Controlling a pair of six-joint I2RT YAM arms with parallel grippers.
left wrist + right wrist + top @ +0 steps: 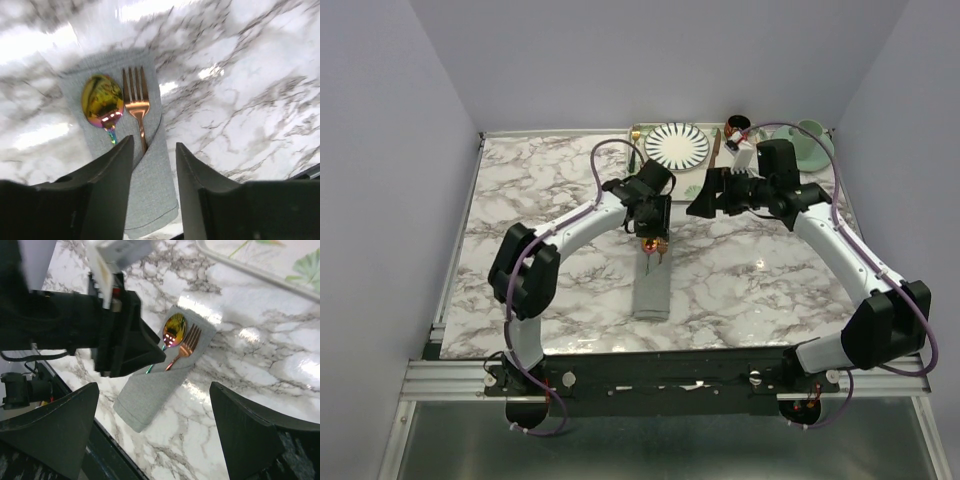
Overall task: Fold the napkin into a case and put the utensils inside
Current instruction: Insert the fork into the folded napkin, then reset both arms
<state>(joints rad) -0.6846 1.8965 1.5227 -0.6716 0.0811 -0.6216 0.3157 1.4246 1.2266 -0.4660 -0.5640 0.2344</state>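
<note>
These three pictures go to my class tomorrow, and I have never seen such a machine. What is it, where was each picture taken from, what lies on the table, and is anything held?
It is a robot with two arms bolted at the near edge of a marble table. The overhead picture looks down from above and behind; the other two come from cameras on each wrist. In the middle lies a grey napkin folded into a narrow pocket, with a gold spoon and a copper fork tucked in, heads sticking out. A striped plate sits at the far edge. The left gripper hovers just over the pocket, jaws apart, holding nothing. The right gripper is wide open and empty.
</note>
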